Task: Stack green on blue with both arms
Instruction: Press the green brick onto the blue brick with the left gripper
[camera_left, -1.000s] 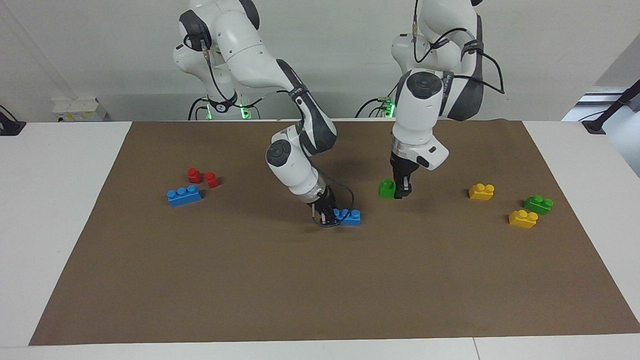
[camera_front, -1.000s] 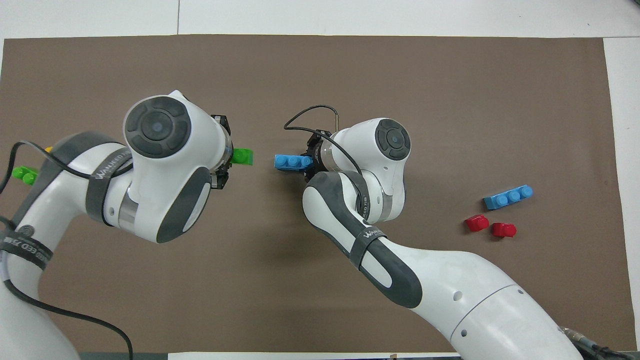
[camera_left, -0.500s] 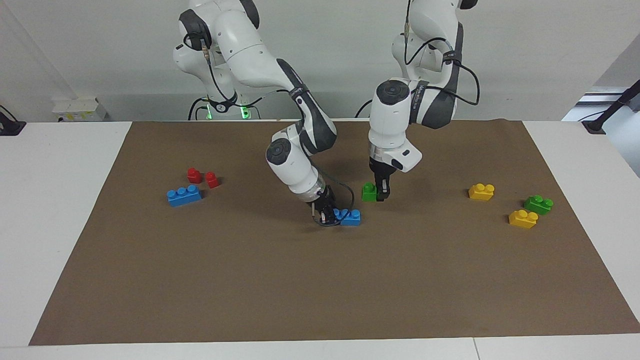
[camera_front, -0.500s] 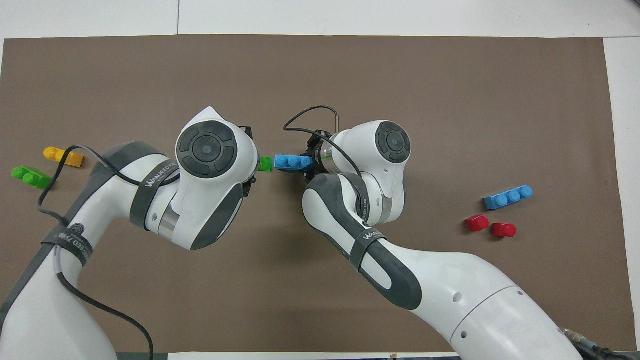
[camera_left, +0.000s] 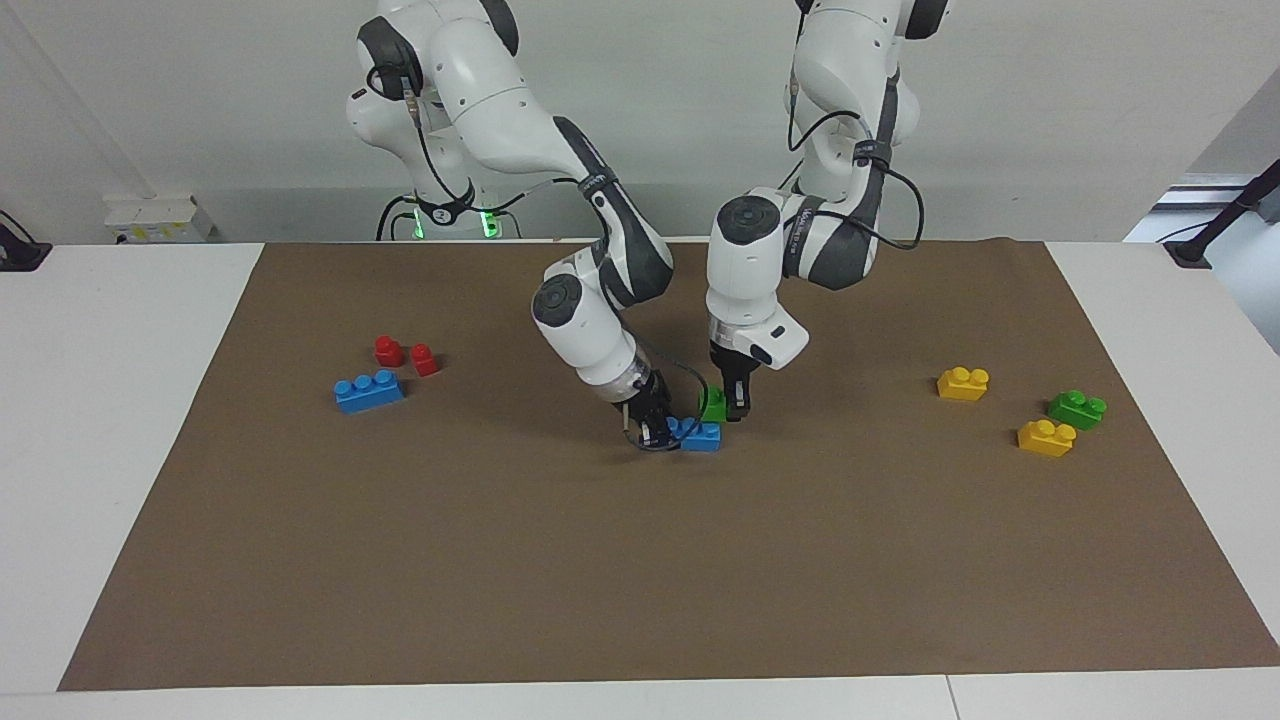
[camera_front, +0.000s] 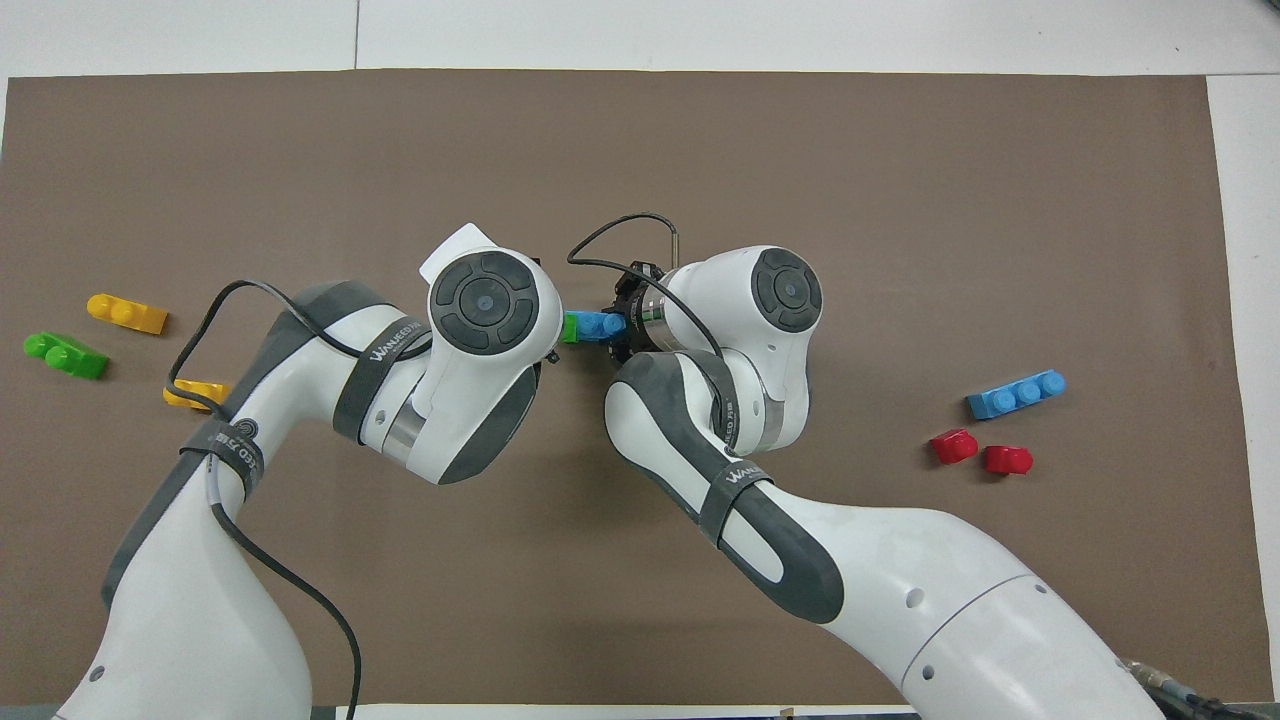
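My right gripper (camera_left: 655, 432) is shut on one end of a blue three-stud brick (camera_left: 699, 436), held low at the brown mat's middle. My left gripper (camera_left: 733, 408) is shut on a green two-stud brick (camera_left: 713, 403), held upright at the blue brick's free end, just above its studs. I cannot tell whether the two bricks touch. In the overhead view the green brick (camera_front: 570, 327) meets the blue brick (camera_front: 600, 325). My left wrist hides the left gripper there. The right gripper (camera_front: 622, 327) shows beside the blue brick.
A second blue brick (camera_left: 369, 390) and two red bricks (camera_left: 388, 350) lie toward the right arm's end. Two yellow bricks (camera_left: 963, 383) (camera_left: 1046, 437) and a second green brick (camera_left: 1077, 408) lie toward the left arm's end. The mat (camera_left: 640, 580) ends at white table.
My left gripper has carried the green brick sideways toward the right arm and down, from apart from the blue brick to right over its free end. The right gripper and blue brick stayed put.
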